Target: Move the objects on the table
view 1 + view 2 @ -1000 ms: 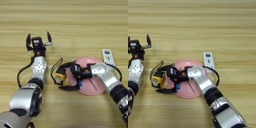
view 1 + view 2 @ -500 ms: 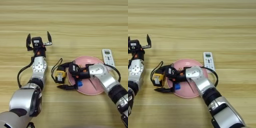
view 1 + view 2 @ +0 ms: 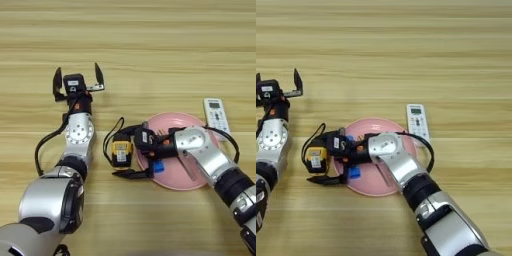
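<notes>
Beside the pink plate (image 3: 192,177), the right gripper (image 3: 123,154) straddles the tape measure (image 3: 121,152) with fingers spread, while the left gripper (image 3: 78,80) hovers splayed above the worktop (image 3: 150,50).

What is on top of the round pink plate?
On the round pink plate lies a small blue object, partly hidden by the right gripper reaching across it. Anything beneath that arm cannot be seen.
</notes>
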